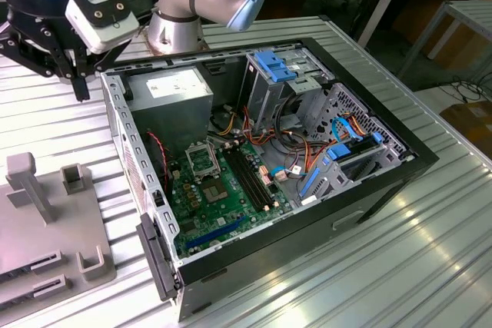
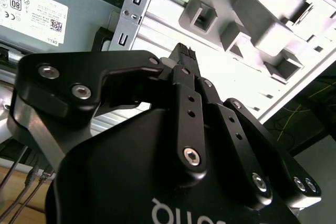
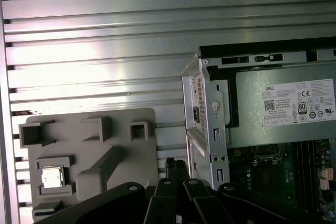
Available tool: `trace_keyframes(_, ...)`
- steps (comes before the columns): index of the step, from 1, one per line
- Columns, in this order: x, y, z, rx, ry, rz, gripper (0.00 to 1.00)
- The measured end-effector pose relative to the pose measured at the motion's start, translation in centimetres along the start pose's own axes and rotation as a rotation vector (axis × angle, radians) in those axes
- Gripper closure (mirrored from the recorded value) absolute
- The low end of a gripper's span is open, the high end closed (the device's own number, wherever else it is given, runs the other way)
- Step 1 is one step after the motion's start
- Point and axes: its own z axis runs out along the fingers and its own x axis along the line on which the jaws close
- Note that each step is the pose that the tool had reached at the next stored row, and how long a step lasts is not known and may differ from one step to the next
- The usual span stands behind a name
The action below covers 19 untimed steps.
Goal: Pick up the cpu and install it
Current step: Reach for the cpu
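1. The gripper [image 1: 79, 91] hangs above the bench [image 1: 384, 266], off the case [image 1: 415, 160] at the corner that holds the power supply [image 1: 169, 90]. Its fingers look pressed together with nothing between them; in both wrist views the links meet in 1 dark tip [image 2: 182, 53] [image 3: 176, 167].
2. In the first wrist view that tip is over the strip of bench between the case wall [image 3: 210, 124] and the grey fixture [image 3: 142, 156], nearer the case wall.
3. The cpu [image 3: 52, 177] lies flat, metal top up, in a square pocket of the fixture, on the side away from the case. From the gripper it lies across the fixture, directly away from the case and well apart.
4. Being square, the cpu has no long axis; its sides run parallel to the fixture's edges.
5. The socket [image 1: 201, 160] is inside the case beside the power supply, on the opposite side of the gripper from the cpu. By my judgement the pick has not begun.
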Motion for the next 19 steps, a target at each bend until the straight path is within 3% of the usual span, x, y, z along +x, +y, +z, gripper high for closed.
trace_keyframes(19, 0.90, -0.07, 0.05, 0.0000, 0.0006, 0.000, 0.89)
